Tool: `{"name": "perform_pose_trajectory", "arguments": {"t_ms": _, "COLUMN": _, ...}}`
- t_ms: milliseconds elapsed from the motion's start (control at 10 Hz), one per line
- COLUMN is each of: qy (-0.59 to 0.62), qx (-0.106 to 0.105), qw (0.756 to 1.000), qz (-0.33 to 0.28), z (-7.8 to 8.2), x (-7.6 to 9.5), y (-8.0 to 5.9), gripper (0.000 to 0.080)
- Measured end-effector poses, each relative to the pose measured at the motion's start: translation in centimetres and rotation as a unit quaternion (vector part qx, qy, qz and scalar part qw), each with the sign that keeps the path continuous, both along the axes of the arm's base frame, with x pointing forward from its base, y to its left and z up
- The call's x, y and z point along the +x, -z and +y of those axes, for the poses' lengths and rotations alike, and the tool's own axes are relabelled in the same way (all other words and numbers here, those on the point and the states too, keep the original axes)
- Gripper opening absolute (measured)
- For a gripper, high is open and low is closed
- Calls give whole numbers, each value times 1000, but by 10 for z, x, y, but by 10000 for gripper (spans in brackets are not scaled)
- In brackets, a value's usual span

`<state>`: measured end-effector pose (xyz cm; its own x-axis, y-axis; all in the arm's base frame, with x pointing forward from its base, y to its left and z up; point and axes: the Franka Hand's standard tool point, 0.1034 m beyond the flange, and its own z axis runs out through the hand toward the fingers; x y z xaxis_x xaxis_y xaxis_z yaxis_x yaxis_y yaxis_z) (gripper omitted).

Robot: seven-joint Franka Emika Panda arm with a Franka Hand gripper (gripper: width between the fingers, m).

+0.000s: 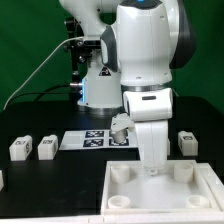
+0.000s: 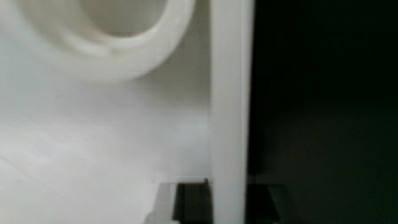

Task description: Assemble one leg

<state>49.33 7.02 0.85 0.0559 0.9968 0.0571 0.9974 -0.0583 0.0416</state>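
Observation:
My gripper (image 1: pixel 150 166) is down at the far edge of the large white square panel (image 1: pixel 165 200). In the wrist view the two dark fingers (image 2: pixel 192 202) stand one on each side of the panel's upright edge wall (image 2: pixel 228 100) and touch it, so my gripper (image 2: pixel 230 203) is shut on that wall. A round corner socket (image 2: pixel 111 30) shows on the panel's inner face. Two legs (image 1: pixel 20 149) (image 1: pixel 47 148) lie on the table at the exterior view's left. One leg (image 1: pixel 186 142) lies at its right. Another leg (image 1: pixel 122 128) sits by the marker board's end.
The marker board (image 1: pixel 92 140) lies flat on the black table (image 1: pixel 60 185) behind the panel. The arm's base (image 1: pixel 98 85) and cables stand at the back. The panel's other corner sockets (image 1: pixel 119 172) show along its rim.

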Motion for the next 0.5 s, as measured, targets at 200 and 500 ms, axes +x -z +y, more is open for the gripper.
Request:
{"name": "perform_pose_trajectory", "arguments": {"t_ms": 200, "qy": -15, "qx": -1, "qw": 1000, "qz": -7, "z": -2, "x": 3, "y": 0, "gripper": 58}}
{"name": "perform_pose_trajectory", "arguments": {"t_ms": 500, "qy": -13, "qx": -1, "qw": 1000, "qz": -7, "z": -2, "x": 3, "y": 0, "gripper": 243}}
